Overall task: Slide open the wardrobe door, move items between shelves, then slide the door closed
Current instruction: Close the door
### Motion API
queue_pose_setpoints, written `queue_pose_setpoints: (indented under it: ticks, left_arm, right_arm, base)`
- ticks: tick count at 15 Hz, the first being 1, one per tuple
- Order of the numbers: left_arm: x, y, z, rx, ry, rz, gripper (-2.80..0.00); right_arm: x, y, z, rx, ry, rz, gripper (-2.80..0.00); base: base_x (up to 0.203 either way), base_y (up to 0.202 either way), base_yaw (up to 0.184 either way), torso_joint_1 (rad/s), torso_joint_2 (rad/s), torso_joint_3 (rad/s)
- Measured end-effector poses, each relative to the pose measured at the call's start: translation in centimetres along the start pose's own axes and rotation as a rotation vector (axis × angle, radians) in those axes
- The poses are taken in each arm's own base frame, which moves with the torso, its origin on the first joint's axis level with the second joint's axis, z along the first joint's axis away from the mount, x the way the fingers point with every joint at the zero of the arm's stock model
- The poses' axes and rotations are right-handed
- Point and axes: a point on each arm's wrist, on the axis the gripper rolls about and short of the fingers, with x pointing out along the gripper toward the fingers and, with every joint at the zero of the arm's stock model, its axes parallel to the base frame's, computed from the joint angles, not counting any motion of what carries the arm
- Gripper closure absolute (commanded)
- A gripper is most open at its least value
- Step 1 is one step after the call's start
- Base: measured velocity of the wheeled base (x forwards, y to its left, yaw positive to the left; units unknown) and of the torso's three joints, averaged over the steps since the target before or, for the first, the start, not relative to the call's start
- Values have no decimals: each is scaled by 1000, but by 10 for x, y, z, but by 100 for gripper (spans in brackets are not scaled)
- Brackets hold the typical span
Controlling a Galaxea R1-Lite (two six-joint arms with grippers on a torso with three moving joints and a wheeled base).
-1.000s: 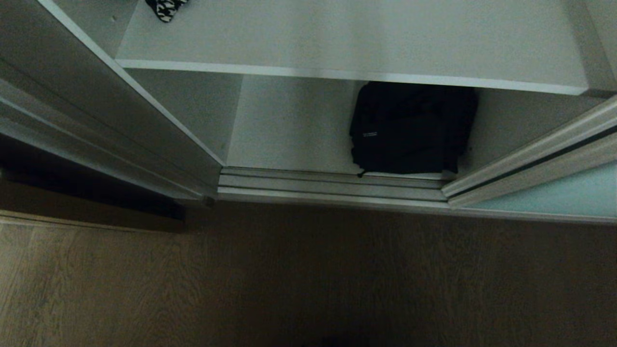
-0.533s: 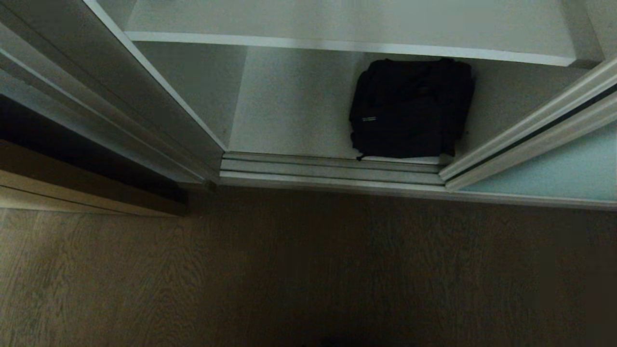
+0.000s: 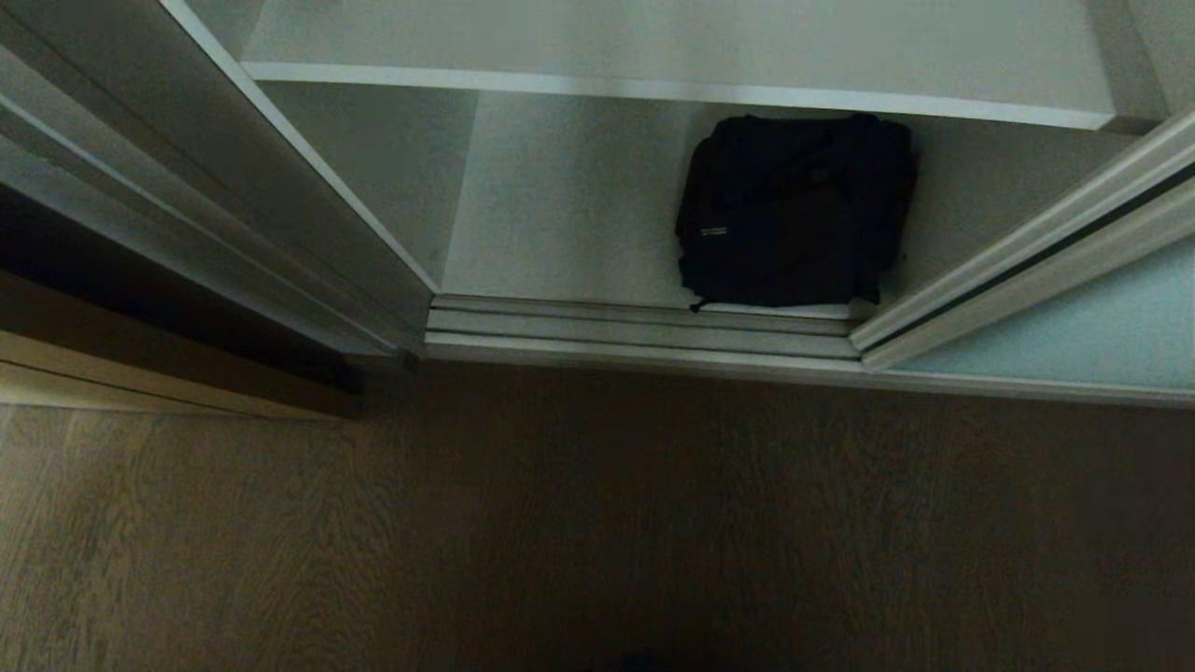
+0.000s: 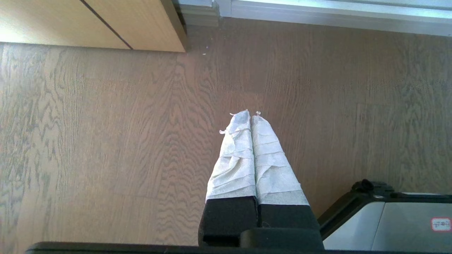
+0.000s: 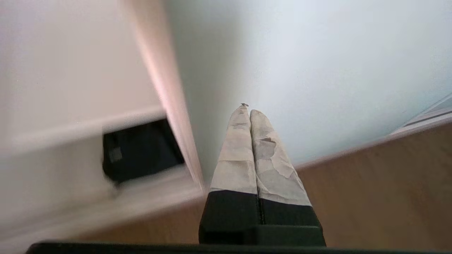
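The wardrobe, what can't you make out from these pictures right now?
- Upper shelf: its back is cut off by the head view's top edge, so anything lying there is unseen.
- Black bag: straps indistinct in the head view's dark; blurred in the right wrist view.
- Sliding door: only a lower corner shows in the head view.
- Both arms: outside the head view.

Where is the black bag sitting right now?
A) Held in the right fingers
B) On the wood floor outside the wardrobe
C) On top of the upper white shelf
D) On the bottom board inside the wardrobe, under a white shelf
D: the black bag lies on the wardrobe's bottom board just behind the door track, below the white shelf, and neither arm shows near it in the head view.
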Motion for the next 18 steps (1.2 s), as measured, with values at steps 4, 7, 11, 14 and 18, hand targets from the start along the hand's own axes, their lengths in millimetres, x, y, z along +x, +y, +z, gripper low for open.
queue_pose_setpoints:
  ticks: [4,7,11,14,18]
  left_arm:
    - [0,0,0,0,0,1,0]
    - [0,0,0,0,0,-1,0]
    - [0,0,0,0,0,0,0]
    - [0,0,0,0,0,0,0]
    - [0,0,0,0,0,0,0]
  right_arm:
    - [15,10,17,84,50,-20,0]
    - [27,18,26,109,93,10,0]
    - [48,28,31,178,137,48,0]
    - [64,36,30,192,142,73,0]
    - [81,46,31,179,99,89,0]
  base:
    - [0,0,0,0,0,0]
    - [0,0,0,0,0,0]
    - [0,0,0,0,0,0]
    - [0,0,0,0,0,0]
    - [0,0,0,0,0,0]
